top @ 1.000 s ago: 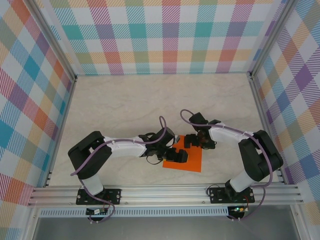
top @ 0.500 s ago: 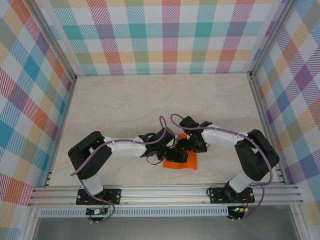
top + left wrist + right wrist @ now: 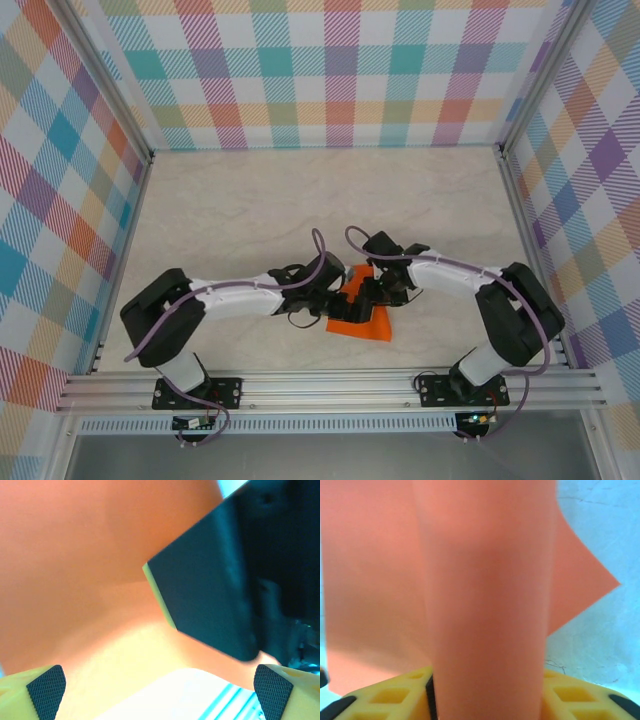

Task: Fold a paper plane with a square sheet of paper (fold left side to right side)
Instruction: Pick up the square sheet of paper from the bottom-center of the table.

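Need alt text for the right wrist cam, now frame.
A curved band of the orange sheet of paper stands up between the yellow fingers of the right gripper. More of the sheet spreads on both sides, one corner pointing right over the pale marbled table.

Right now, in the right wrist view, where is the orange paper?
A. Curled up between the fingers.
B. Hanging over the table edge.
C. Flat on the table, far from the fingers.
A: the orange paper rises as a curled band between the two yellow fingers.
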Controlling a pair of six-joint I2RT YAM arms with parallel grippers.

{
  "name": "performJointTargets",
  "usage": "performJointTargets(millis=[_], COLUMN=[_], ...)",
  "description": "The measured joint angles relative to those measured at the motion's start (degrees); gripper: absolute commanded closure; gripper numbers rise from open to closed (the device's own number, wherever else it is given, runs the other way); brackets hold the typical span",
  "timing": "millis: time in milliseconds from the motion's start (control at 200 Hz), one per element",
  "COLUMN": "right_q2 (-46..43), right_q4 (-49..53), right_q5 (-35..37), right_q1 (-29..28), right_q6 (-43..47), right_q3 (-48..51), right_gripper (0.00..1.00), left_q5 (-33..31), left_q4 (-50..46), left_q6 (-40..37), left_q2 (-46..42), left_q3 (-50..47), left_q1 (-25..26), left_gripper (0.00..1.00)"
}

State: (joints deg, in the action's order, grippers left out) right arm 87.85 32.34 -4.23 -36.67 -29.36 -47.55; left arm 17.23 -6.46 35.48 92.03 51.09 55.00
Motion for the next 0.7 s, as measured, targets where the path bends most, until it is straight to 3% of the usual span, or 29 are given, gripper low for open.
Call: performJointTargets(millis=[105, 225, 450, 700], right_q2=[-4.5, -9.8, -20.3, -32.4], right_q4=[-2.6, -7.0, -14.0, -15.9], right_q5=[-3.1, -8.4, -23.5, -38.3], right_q1=[3.0, 7.6, 15.3, 17.5], right_q6=[0.7, 1.5, 3.7, 7.7], right_q3=[3.0, 6.6, 10.9, 5.2], right_gripper=[0.68, 0.72, 0.72, 0.72], left_q5=[-0.4, 0.1, 9.3, 22.0], left_q4=[-1.4, -1.2, 0.8, 5.6], left_q6=[-0.6, -0.6, -0.3, -1.6], left_q2=[-8.7, -17.9, -24.3, -29.1], left_q3=[-2.0, -4.8, -9.8, -7.3], left_q1=[-3.4, -11.2, -23.7, -26.1], left_gripper=[0.00, 0.00, 0.00, 0.00])
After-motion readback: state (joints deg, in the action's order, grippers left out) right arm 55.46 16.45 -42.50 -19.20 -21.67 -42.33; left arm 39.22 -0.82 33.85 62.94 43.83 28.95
